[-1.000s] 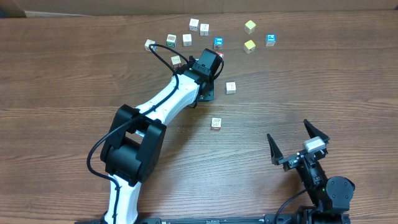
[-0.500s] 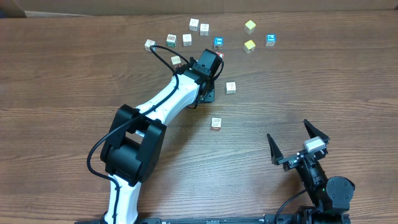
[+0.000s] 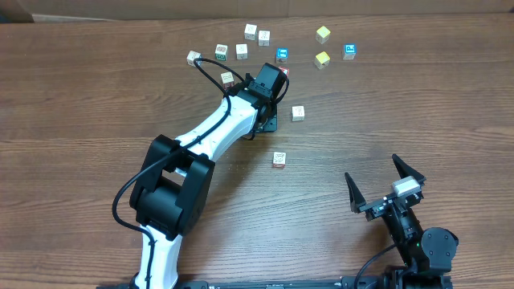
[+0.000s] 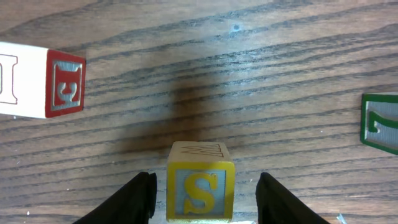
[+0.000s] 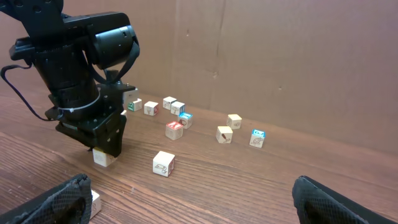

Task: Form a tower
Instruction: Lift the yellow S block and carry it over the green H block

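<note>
My left gripper stands open around a cube with a yellow S face, with a gap on each side between cube and fingers. A pale edge shows just under that cube, but it sits on the table. In the right wrist view this cube, its pale side showing, rests on the table under the left gripper. Overhead, the left gripper covers this cube. My right gripper is open and empty near the front right edge, far from the cubes.
Loose cubes lie around: one in front of the left gripper, one to its right, a red-faced cube and a green-faced one close by. Yellow cubes and a blue one lie at the back.
</note>
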You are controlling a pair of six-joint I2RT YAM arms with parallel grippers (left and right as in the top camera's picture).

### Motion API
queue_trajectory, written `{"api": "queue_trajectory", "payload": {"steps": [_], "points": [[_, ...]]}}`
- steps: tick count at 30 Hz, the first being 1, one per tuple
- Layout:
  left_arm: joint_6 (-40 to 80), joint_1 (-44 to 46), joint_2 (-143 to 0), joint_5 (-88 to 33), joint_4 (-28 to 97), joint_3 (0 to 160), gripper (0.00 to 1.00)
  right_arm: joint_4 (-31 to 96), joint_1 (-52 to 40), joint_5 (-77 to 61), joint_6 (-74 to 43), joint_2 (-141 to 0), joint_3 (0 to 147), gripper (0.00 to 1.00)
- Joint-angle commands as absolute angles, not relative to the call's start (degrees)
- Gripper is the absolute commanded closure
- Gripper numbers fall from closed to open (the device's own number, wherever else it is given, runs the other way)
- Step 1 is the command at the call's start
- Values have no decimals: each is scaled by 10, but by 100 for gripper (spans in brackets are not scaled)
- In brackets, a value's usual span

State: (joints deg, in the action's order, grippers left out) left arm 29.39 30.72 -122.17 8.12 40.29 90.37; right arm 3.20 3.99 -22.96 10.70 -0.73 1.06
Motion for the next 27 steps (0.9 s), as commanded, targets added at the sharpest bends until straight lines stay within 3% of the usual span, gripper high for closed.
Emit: {"api": "queue_trajectory", "payload": {"steps": [1,7,11,18,27], "points": [[282,308,-1225,79,399,904,57,31,38,-228,103,-2,5,0],[283,308,-1225,79,398,904,61,31,38,-228,104,-2,5,0],[282,308,-1225,79,398,904,71,31,38,-228,103,-2,5,0],[274,308,-1223,81,399,907,75,31,38,-228,103,-2,5,0],[251,308,-1138,90,421,921,71,31,38,-228,103,-2,5,0]]}}
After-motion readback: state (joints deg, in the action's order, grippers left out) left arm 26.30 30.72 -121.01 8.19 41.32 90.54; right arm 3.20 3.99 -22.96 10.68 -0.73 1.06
